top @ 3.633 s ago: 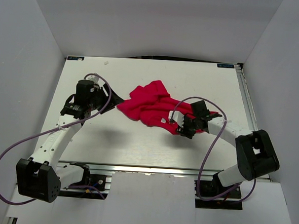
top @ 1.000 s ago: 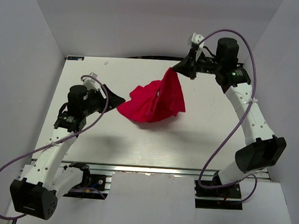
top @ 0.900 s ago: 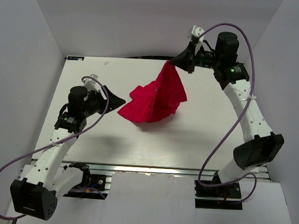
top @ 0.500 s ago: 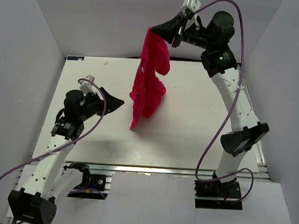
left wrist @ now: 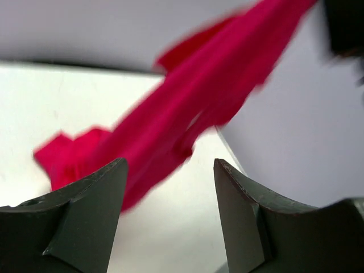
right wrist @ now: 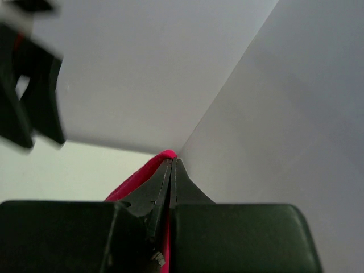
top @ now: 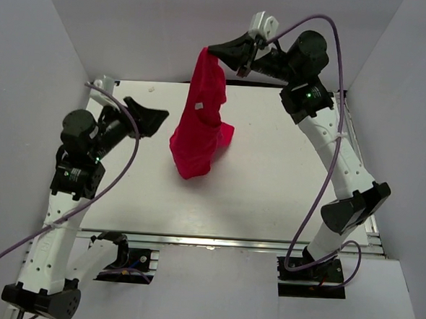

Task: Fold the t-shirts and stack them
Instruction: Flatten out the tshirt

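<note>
Above the table, toward its far edge, my right gripper pinches the top of the t-shirt, fingers pressed together on the red cloth. I count one t-shirt, two grippers and one table. The t-shirt hangs as a long bunched column, its long axis near upright. Its upper end is at my fingers and its lower end points down at the table's middle. Whether it touches the surface I cannot tell. Over the table's left side, my left gripper has its fingers spread on nothing, apart from the t-shirt.
</note>
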Controlling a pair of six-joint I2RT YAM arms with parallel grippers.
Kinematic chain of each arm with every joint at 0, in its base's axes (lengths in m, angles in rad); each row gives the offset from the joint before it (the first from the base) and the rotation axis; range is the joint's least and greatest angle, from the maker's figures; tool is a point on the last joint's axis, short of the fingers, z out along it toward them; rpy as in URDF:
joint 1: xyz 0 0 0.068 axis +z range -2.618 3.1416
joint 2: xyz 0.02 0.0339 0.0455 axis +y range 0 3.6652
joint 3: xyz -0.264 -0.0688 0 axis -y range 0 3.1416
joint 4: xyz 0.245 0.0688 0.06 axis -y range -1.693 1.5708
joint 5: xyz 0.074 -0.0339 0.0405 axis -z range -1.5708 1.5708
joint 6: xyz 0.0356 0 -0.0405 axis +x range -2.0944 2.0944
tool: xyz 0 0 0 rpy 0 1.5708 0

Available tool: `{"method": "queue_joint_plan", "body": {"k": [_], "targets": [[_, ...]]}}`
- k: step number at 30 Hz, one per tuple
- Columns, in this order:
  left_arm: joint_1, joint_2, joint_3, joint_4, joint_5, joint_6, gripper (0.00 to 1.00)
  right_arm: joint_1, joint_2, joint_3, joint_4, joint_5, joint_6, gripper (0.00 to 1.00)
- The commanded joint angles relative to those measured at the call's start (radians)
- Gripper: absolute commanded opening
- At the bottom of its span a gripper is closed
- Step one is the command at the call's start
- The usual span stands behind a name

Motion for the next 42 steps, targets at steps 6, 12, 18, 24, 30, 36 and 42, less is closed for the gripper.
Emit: {"method": "queue_joint_plan", "body": {"k": [6, 12, 18, 24, 30, 36, 42], "targets": [[0.001, 0.206, 0.291, -0.014, 0.093, 0.018, 0.72, 0.07, -0.106, -0.209, -0.096, -0.001, -0.255, 0.0], [0.001, 0.199, 0.313, -0.051, -0.007, 0.06, 0.72, 0.088, -0.055, -0.18, -0.126, -0.019, -0.28, 0.0], [0.001, 0.104, 0.356, -0.232, -0.264, 0.121, 0.73, 0.186, 0.054, -0.16, -0.153, -0.082, -0.283, 0.0], [0.001, 0.013, 0.328, -0.366, -0.371, 0.074, 0.72, 0.295, 0.198, -0.175, -0.185, -0.076, -0.339, 0.0], [0.001, -0.016, 0.347, -0.438, -0.436, 0.069, 0.72, 0.377, 0.328, -0.175, -0.238, -0.034, -0.373, 0.0], [0.001, -0.03, 0.246, -0.473, -0.428, 0.031, 0.72, 0.41, 0.387, -0.157, -0.232, 0.029, -0.336, 0.0], [0.001, -0.019, 0.13, -0.478, -0.41, -0.045, 0.71, 0.426, 0.446, -0.14, -0.213, 0.036, -0.281, 0.0]]}}
